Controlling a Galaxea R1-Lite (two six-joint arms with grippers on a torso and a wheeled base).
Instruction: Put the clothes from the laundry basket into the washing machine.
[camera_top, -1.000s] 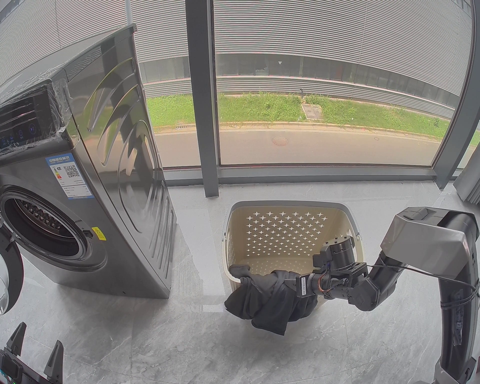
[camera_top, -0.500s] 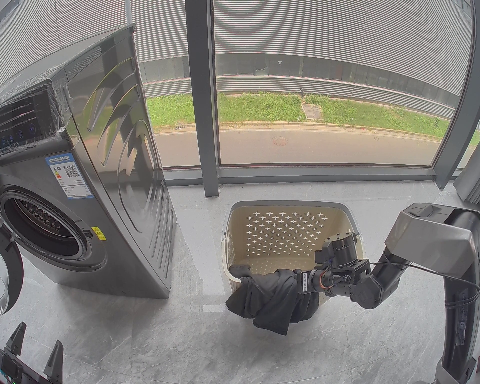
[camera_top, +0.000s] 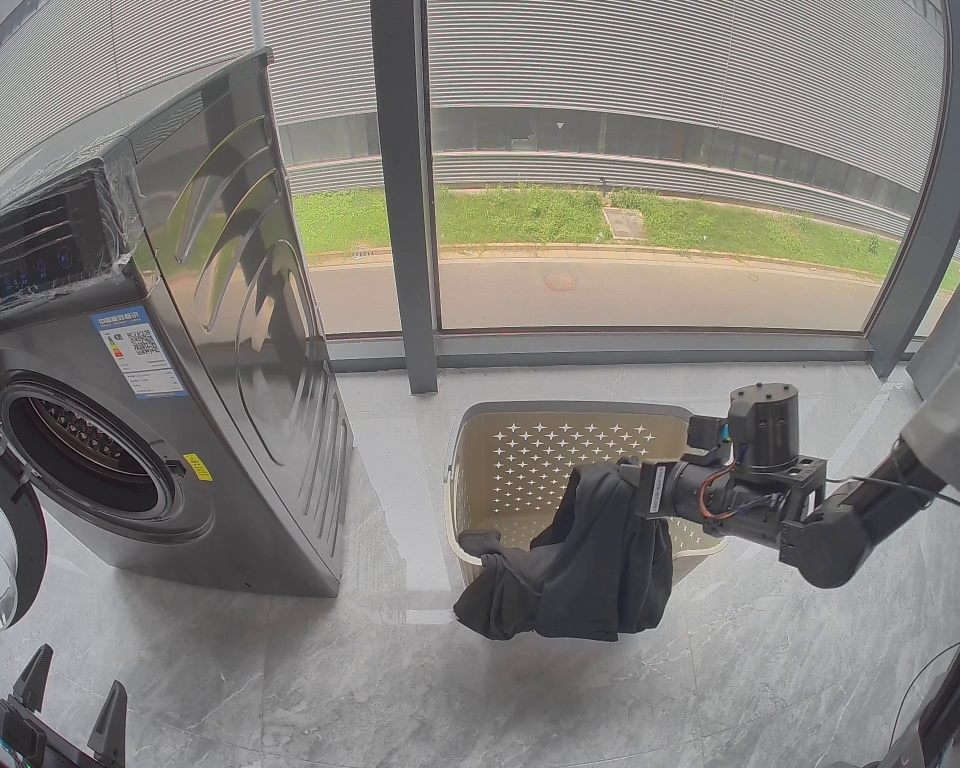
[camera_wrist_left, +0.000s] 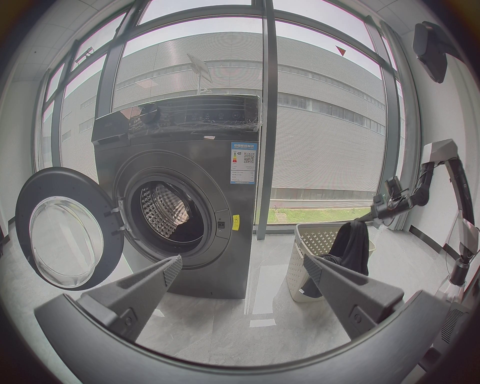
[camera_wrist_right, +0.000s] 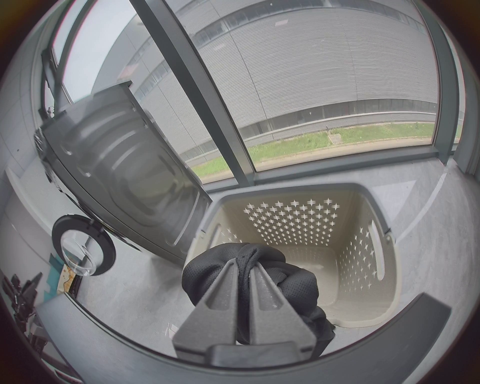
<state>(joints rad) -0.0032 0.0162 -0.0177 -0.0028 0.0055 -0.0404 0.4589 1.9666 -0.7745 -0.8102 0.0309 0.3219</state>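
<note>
Black garment clamped in right end effector above basket (forearm sloping steeply down).

White-and-blue label with a square code at an upper corner of the washing machine front, print too small to read, yellow sticker beside the door opening, likewise illegible, red triangle mark on the window glass
</note>
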